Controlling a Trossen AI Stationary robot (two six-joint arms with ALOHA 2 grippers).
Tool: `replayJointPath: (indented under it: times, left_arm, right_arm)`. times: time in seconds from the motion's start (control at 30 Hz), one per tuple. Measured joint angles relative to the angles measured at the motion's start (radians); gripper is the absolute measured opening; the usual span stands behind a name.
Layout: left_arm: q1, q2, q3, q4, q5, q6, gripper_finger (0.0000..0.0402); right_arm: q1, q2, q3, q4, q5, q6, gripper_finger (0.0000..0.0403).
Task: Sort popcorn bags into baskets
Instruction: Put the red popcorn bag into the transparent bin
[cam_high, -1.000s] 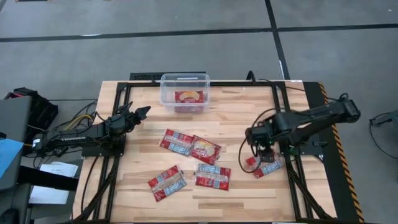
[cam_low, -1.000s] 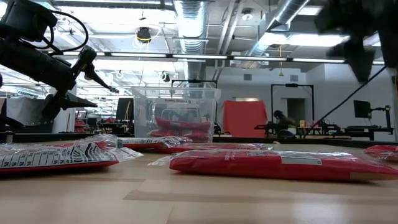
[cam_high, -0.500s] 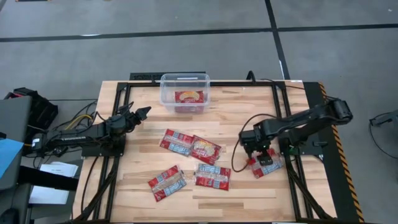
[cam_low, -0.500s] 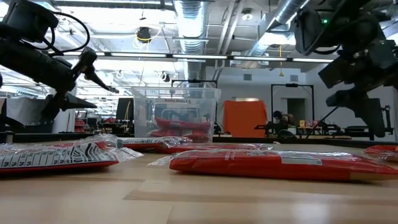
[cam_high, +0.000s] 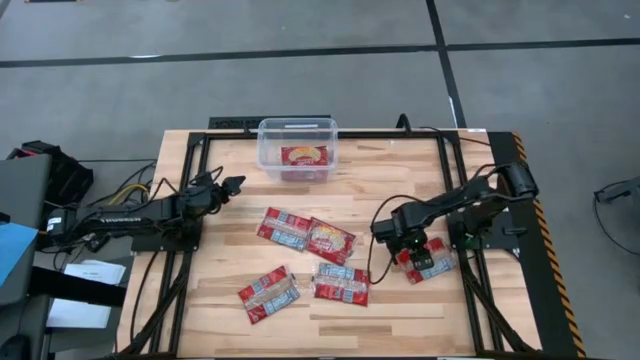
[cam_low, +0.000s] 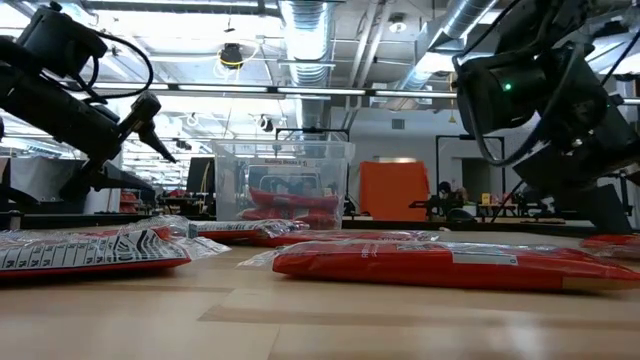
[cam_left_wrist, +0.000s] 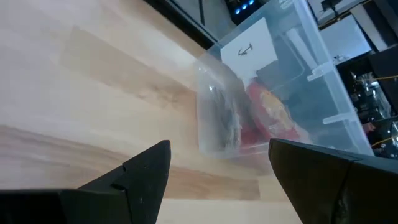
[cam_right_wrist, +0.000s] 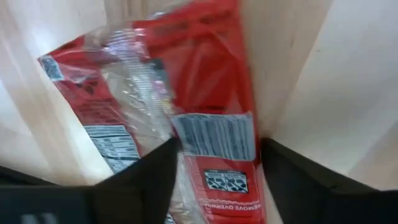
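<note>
Several red popcorn packets lie flat on the wooden table: two side by side (cam_high: 284, 228) (cam_high: 330, 240), two nearer (cam_high: 268, 293) (cam_high: 342, 284), and one by the right edge (cam_high: 430, 264). At least two more lie in the clear bin (cam_high: 297, 147) at the far edge. My right gripper (cam_right_wrist: 217, 180) is open, pointing down at the packet by the right edge, one finger on either side. My left gripper (cam_high: 234, 184) is open, above the table left of the bin (cam_left_wrist: 280, 93). My right gripper has its open fingers (cam_right_wrist: 143, 180) on either side of the red packet with the barcode label (cam_right_wrist: 214, 134), coming from above. I cannot tell whether they touch it. The packet lies flat on the table.
A black frame (cam_high: 455, 150) runs round the table top and cables trail off the left arm. Bare wood lies between the bin and the packets and along the near edge (cam_high: 330, 330). In the low view, packets (cam_low: 450, 262) (cam_low: 90, 250) lie in front of the bin (cam_low: 283, 180).
The right gripper has moved toward the table's left and down onto the packet at the right, its arm folding in. The left gripper has dipped slightly. No packet has moved.
</note>
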Motion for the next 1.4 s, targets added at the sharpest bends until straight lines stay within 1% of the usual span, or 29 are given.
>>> replayJointPath:
  times: [0.1,0.23,0.27,0.3,0.37,0.43,0.53,0.67,0.87,1.0,1.2,1.33,1.4]
  left_arm:
    - [0.0,0.015,0.0,0.0,0.012,-0.004,0.0261]
    - [0.0,0.021,0.0,0.0,0.013,-0.005,0.0261]
    - [0.0,0.019,0.0,0.0,0.012,-0.005,0.0261]
    - [0.0,0.019,0.0,0.0,0.011,-0.005,0.0261]
    - [0.0,0.02,0.0,0.0,0.012,-0.003,0.0261]
    - [0.0,0.02,0.0,0.0,0.012,-0.003,0.0261]
    - [0.0,0.02,0.0,0.0,0.014,-0.004,0.0261]
    - [0.0,0.02,0.0,0.0,0.014,-0.004,0.0261]
    - [0.0,0.02,0.0,0.001,0.021,-0.005,0.0261]
    - [0.0,0.02,0.0,0.001,0.025,-0.005,0.0261]
    - [0.0,0.02,0.0,0.001,0.045,-0.004,0.0261]
    - [0.0,0.02,0.0,0.001,0.047,-0.005,0.0261]
    - [0.0,0.02,0.0,0.002,0.047,-0.005,0.0261]
  right_arm:
    - [0.013,0.005,0.017,-0.003,0.009,-0.003,0.0169]
    - [-0.001,0.008,0.034,0.006,-0.035,-0.004,0.0054]
    - [-0.007,0.007,0.036,0.013,-0.044,-0.005,0.0031]
    - [-0.015,0.007,0.041,0.016,-0.051,-0.008,0.0018]
    - [-0.03,0.009,0.053,0.023,-0.053,-0.008,0.0014]
    - [-0.047,0.007,0.073,0.033,-0.037,-0.012,0.0014]
    - [-0.09,-0.007,0.119,0.019,-0.014,-0.034,0.0005]
    - [-0.166,-0.036,0.197,-0.034,-0.012,-0.055,0.0003]
    - [-0.294,-0.074,0.332,-0.097,-0.043,-0.082,0.0003]
    - [-0.363,-0.077,0.456,-0.145,-0.047,-0.103,0.0002]
    - [-0.447,-0.071,0.687,-0.184,-0.049,-0.156,0.0001]
    - [-0.504,-0.071,0.839,-0.162,-0.051,-0.182,0.0001]
    - [-0.538,-0.072,0.898,-0.118,-0.051,-0.183,0.0001]
